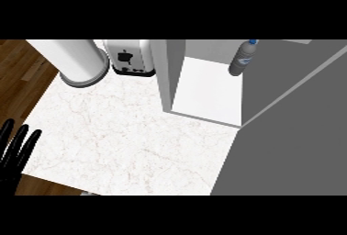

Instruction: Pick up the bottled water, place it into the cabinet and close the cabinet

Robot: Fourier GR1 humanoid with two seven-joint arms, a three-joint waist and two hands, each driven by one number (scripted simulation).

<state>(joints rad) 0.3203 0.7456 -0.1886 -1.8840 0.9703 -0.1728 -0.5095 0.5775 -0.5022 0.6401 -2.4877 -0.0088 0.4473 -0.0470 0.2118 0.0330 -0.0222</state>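
one hand shows for us: our left hand (8, 160) rests at the view's left edge, fingers straight & apart, holding nothing. bottled water (243, 58) stands upright inside the open cabinet (203, 87), at the shelf's back.

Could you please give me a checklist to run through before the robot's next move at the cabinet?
1. The bottled water stands upright inside the cabinet: ok.
2. Nothing is holding the bottled water: ok.
3. The cabinet door is shut: not ok, it stands open at the right.
4. The left robot hand is open, resting at the view's left edge: ok.
5. The right robot hand is placed to push the cabinet door: cannot tell, it is out of view.
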